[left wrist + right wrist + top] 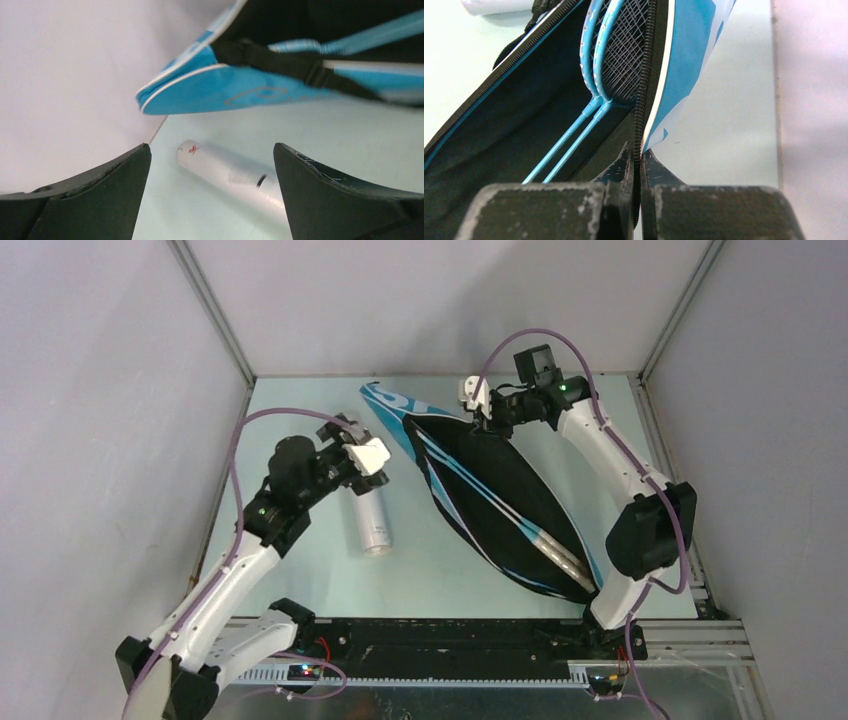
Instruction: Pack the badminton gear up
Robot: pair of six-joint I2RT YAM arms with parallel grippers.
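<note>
Right jaws clamp the bag (689,60) zipper edge, holding it open with rackets (616,65) inside; left jaws wide apart above tube (225,172) on table (430,570), likely next to pack.

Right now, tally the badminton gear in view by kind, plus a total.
bag: 1
rackets: 2, inside it
tube: 1
Total: 4
</note>
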